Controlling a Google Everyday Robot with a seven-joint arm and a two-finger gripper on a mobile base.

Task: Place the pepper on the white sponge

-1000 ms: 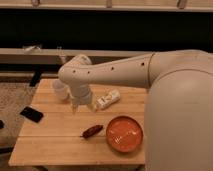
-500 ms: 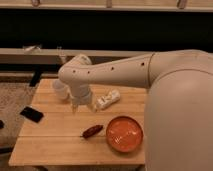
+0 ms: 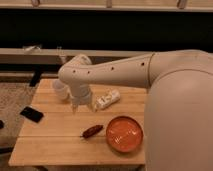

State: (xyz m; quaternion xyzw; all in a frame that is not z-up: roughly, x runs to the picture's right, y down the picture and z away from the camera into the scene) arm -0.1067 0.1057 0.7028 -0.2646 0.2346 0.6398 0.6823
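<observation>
The pepper (image 3: 92, 131), small and dark red, lies on the wooden table (image 3: 55, 142) near the front, just left of the orange-red bowl. The white sponge (image 3: 108, 99), an oblong block with dark marks, lies farther back, to the pepper's upper right. My gripper (image 3: 78, 106) hangs at the end of the white arm above the table, left of the sponge and behind the pepper, apart from both. The arm hides part of the sponge's left end.
A round orange-red bowl (image 3: 124, 134) sits at the front right of the table. A white cup (image 3: 59, 90) stands at the left behind the arm. A black phone (image 3: 31, 114) lies at the table's left edge. My large white arm covers the right side.
</observation>
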